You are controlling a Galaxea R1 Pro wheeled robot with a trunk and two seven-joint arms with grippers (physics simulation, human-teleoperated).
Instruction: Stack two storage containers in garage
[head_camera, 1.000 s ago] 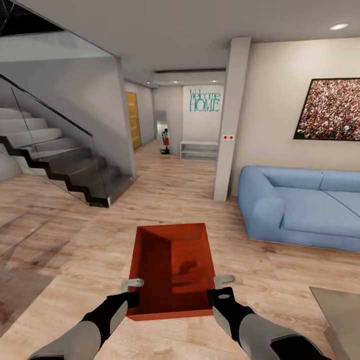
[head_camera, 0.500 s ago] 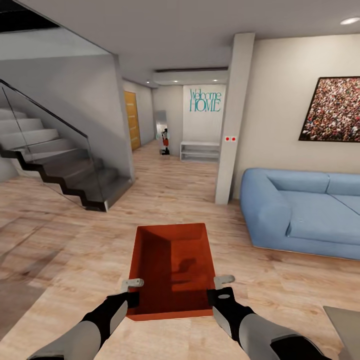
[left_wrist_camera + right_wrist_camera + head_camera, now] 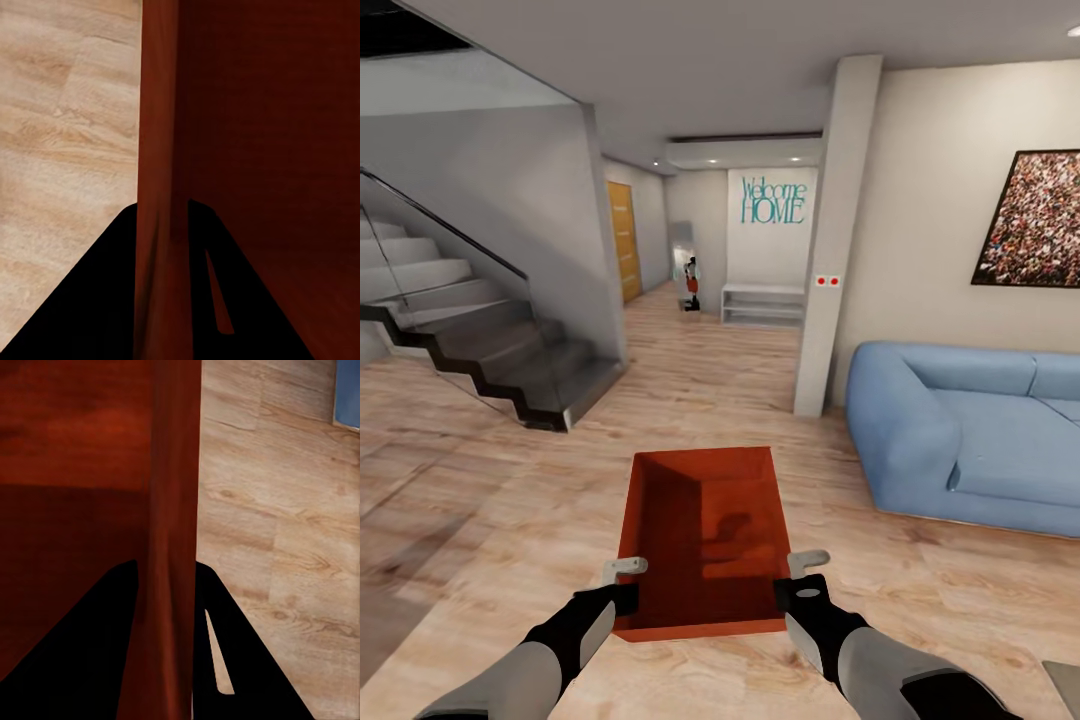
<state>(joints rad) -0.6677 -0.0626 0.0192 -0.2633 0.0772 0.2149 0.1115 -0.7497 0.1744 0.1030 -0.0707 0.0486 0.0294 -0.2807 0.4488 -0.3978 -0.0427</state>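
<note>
A red-orange storage container (image 3: 705,540) is held above the wood-plank floor (image 3: 490,500). Its left wall is pinched by the left claw (image 3: 622,585). Its right wall is pinched by the right claw (image 3: 792,580).

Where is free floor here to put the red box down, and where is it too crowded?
Bare wood floor lies between the staircase and the blue sofa, directly ahead of the storage container gripped by the left gripper and right gripper. It narrows toward the pillar and the hallway.

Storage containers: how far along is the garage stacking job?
Done: one storage container is lifted, left gripper and right gripper clamped on its side walls. In hand: carrying it over the wood-plank floor beside the blue sofa. Left: garage, second container, stacking.
</note>
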